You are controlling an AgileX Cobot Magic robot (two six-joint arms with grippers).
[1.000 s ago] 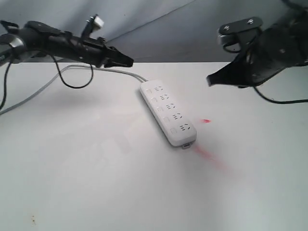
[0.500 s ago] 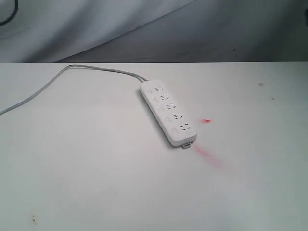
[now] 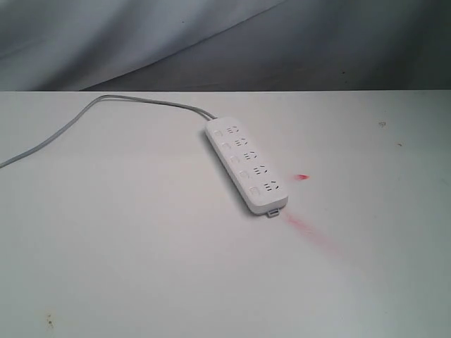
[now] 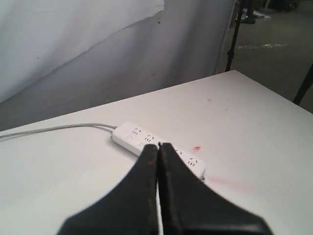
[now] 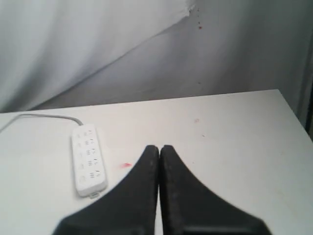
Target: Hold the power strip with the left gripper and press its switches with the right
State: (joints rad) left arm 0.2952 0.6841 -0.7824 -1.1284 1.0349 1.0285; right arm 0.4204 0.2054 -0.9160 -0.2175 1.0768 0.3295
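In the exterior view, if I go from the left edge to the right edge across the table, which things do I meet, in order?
grey cord → power strip → small red mark → dark speck

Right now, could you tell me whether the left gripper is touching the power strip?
Apart. The exterior view shows the power strip lying alone on the table, with the left gripper nowhere in that frame.

Slim white power strip, flat, diagonal
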